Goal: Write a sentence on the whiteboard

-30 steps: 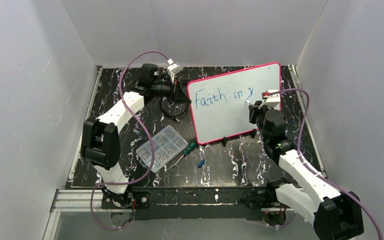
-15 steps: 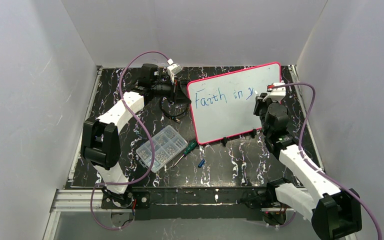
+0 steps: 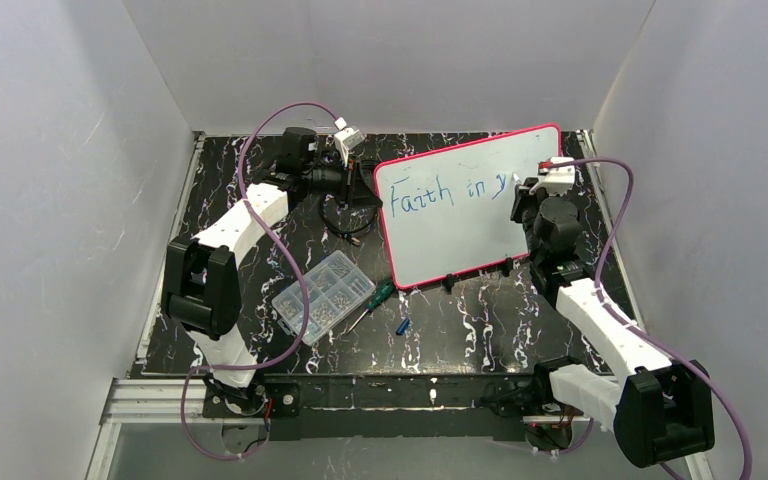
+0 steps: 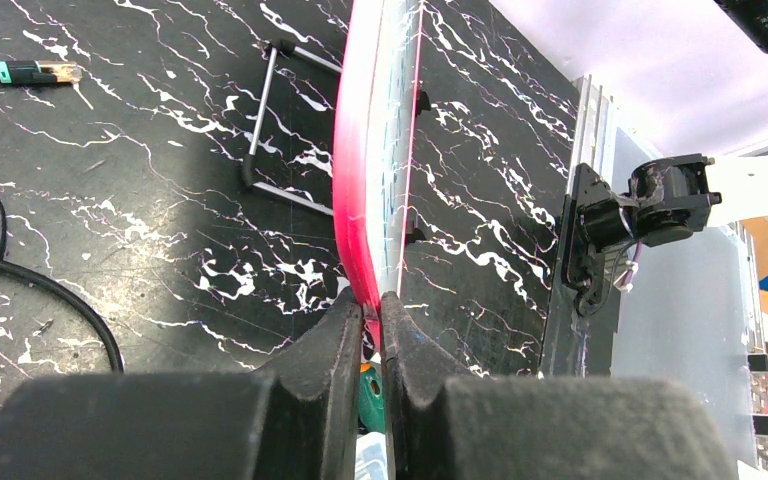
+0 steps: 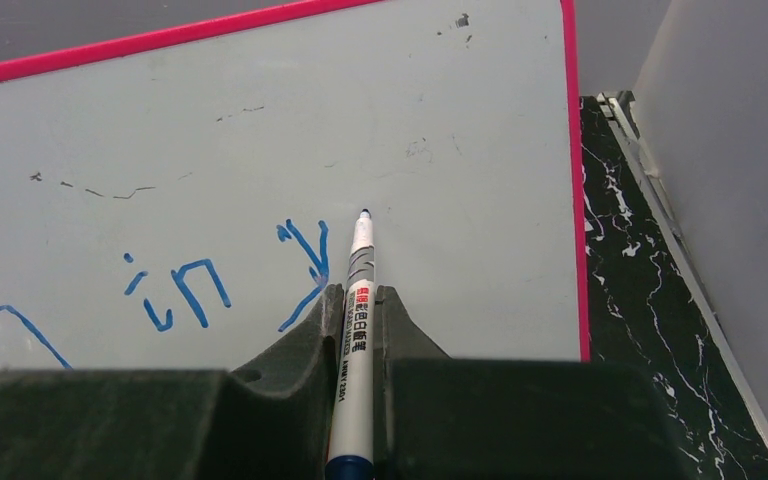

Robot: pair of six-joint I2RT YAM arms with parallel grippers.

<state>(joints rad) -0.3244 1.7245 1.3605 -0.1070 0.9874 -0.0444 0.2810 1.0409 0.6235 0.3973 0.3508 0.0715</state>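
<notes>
Black table (image 3: pixel 480 320); one whiteboard (image 3: pixel 460 245); one marker (image 5: pixel 361 248).
Left claw (image 4: pixel 370 306) pinches whiteboard edge; right claw (image 5: pixel 358 293) pinches marker; sentence (image 3: pixel 430 193) has two words, one letter.

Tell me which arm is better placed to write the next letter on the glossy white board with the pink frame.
Right. The right gripper is shut on the white blue-tipped marker, its tip just right of the blue handwritten "y"; the left gripper clamps the glossy white pink-framed whiteboard by its edge.
</notes>
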